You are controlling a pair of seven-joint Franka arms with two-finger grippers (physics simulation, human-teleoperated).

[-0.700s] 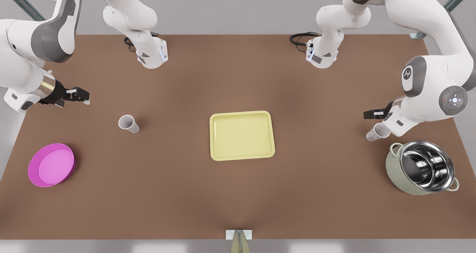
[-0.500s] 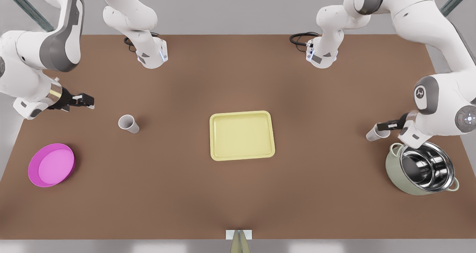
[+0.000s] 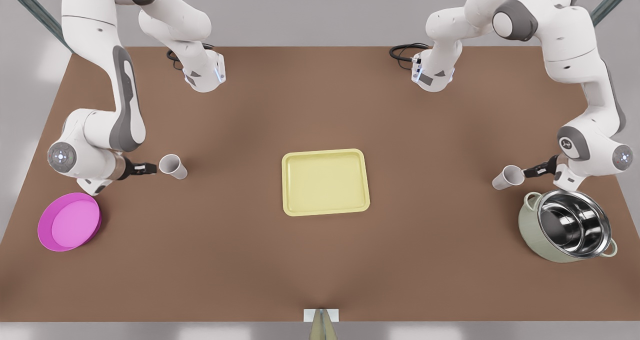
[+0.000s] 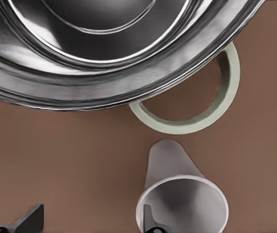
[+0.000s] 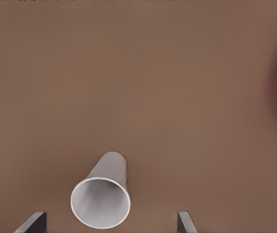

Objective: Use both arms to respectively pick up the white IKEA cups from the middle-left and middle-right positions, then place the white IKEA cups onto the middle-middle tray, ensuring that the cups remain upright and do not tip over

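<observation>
White tapered cups (image 3: 173,166) (image 3: 507,176) upright either side of pale yellow tray (image 3: 325,182) | right gripper (image 3: 148,168) spread wide beside one | left gripper (image 3: 531,170) spread, straddling other's rim, approaching to grasp.

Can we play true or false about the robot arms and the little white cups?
1. The yellow tray has a cup on it. False: both cups are on the table.
2. The left gripper is beside the cup by the green pot. True.
3. The right gripper is shut on the cup by the pink plate. False: it is open.
4. The pink plate is at the front view's left. True.
</observation>
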